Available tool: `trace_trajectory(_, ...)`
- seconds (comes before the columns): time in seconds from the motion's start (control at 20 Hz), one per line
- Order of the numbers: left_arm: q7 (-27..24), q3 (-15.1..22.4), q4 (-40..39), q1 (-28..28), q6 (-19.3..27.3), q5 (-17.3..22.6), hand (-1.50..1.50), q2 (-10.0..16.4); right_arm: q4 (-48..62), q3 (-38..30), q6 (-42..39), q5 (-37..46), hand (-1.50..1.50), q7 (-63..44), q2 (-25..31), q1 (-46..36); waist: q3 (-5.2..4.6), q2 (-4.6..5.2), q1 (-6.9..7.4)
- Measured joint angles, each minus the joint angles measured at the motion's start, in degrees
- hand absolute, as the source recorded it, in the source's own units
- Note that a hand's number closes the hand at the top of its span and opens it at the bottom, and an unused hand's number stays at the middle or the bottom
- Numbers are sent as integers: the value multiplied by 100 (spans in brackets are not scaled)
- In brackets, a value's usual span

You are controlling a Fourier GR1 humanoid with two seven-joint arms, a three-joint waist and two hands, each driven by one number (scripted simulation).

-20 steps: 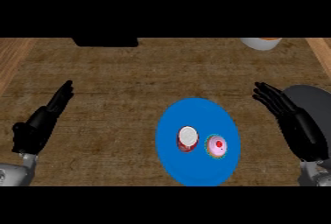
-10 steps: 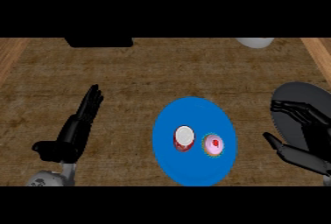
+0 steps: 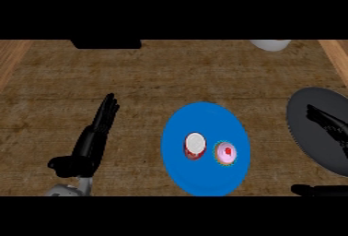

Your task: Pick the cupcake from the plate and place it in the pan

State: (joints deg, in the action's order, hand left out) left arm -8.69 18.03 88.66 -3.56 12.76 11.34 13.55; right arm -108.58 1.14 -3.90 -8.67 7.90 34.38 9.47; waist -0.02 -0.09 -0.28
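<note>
A cupcake (image 3: 226,153) with pink icing and a red dot on top sits on the blue plate (image 3: 204,124), right of centre. Beside it on the plate lies a round red-and-white item (image 3: 194,145). The dark grey pan (image 3: 314,133) lies at the right edge of the head view. My right hand (image 3: 330,125) hangs over the pan with fingers straight, its thumb (image 3: 319,190) low at the picture's edge. My left hand (image 3: 93,135) is open at the left of the plate, fingers pointing away, holding nothing.
A black object (image 3: 107,44) stands at the counter's far edge on the left. A white bowl (image 3: 270,44) shows at the far right. Lighter wooden borders (image 3: 14,57) run along both sides of the brown counter.
The view has shifted so plate and pan sit further left. My right hand has moved toward the right edge over the pan. My left hand stays open beside the plate.
</note>
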Motion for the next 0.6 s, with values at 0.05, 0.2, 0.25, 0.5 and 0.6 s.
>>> trace_trajectory(0.05, -54, 35, -27, 45, 4, -34, 0, -47, -7, 5, -69, 79, -150, -125, 102, -85, -1, 1, 12)
trace_trajectory(0.2, -99, -9, -171, -41, -72, -44, 0, -93, -118, 194, -217, 344, -150, -711, 312, -409, -4, 9, 40)
trace_trajectory(0.25, -139, -29, -251, -70, -106, -45, 0, -109, -159, 292, -285, 431, -150, -905, 366, -517, -4, 12, 45)
trace_trajectory(0.5, 30, 25, -177, -188, -71, -128, 0, -190, -139, 927, -710, 973, -150, -1915, 671, -1145, -8, 21, 125)
trace_trajectory(0.6, 27, 17, -171, -183, -63, -154, 0, -207, -188, 1233, -905, 1218, -150, -2272, 738, -1340, -7, 19, 129)
